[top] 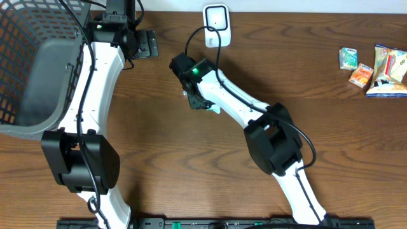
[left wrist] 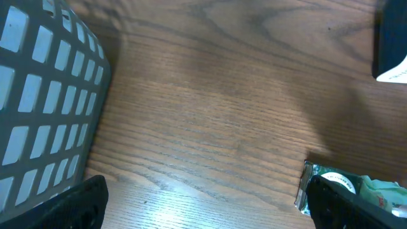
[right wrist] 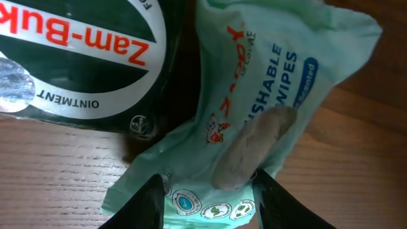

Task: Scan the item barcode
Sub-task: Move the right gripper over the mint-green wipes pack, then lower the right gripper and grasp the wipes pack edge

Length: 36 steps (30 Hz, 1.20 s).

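The right claw (right wrist: 210, 203) is part open over the near end of the wipes (right wrist: 267, 83), not yet pinching the pack between its fingers. The pack's long axis slants from near left to far right, with a tin (right wrist: 82, 57) touching it on the left. The scanner (top: 216, 25) lies near, past the right wrist, so the pack probably needs swinging round. The left claw (left wrist: 210, 203) gapes empty, well off.
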Tool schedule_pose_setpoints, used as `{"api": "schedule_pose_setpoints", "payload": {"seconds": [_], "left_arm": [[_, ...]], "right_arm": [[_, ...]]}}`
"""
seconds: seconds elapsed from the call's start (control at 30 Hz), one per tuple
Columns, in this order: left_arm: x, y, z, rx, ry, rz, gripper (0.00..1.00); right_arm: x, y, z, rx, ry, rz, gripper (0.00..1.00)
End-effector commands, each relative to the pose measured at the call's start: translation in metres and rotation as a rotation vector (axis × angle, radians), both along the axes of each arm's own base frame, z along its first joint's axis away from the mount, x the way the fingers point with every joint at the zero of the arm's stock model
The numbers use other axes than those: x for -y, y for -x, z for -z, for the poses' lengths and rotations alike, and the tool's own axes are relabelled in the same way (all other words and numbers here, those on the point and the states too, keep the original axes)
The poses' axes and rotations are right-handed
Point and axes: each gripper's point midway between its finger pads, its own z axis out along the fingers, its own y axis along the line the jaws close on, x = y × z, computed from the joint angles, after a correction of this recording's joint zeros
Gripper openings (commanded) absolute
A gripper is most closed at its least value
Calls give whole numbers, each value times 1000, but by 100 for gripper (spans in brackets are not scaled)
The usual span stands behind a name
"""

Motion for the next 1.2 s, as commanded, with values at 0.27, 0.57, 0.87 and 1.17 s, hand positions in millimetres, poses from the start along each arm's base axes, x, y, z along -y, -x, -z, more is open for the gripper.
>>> {"api": "schedule_pose_setpoints", "payload": {"seconds": [0.27,0.57,0.87,1.17], "left_arm": [[-2,0,-14,31,3,-18,98],[-2,0,-14,31,3,-18,98],[-2,0,-14,31,3,-18,98],[-2,0,-14,31,3,-18,98]], "right_arm": [[69,-10,10,-55,142,121,10],[91,-5,-3,-124,120,170,2],[79,-16,-47,-19,52,129,44],[66,-29,-41,20,38,26,55]]}}
